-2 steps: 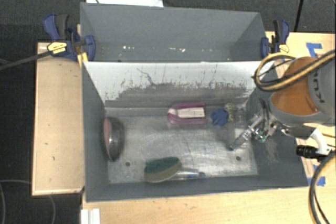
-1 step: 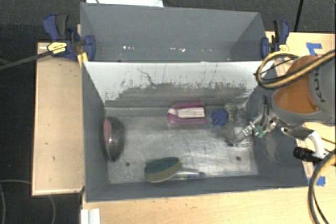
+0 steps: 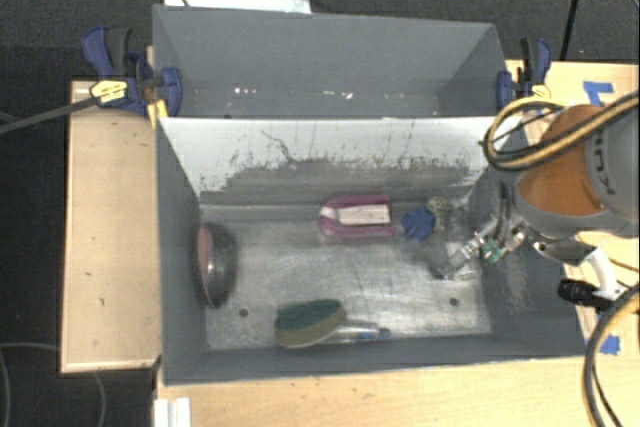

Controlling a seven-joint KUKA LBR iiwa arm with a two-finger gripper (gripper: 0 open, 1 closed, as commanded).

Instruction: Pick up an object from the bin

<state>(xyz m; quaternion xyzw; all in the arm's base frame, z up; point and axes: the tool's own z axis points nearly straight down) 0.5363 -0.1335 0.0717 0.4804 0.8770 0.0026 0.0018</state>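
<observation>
My gripper (image 3: 449,261) is low in the right part of the bin, close to the floor, with bare floor under it. The nearest thing is a small blue piece (image 3: 418,224), just up and left of it by the back wall. A small grey-green thing (image 3: 443,209) lies beside the blue piece. Left of the blue piece, a pink and purple box (image 3: 355,218) lies flat along the back wall.
A dark metal bowl lies tipped on its side at the left wall. A green and yellow sponge (image 3: 309,321) sits at the front, with a thick clear handle joined to it. The arm with its orange cover and cables enters over the right wall.
</observation>
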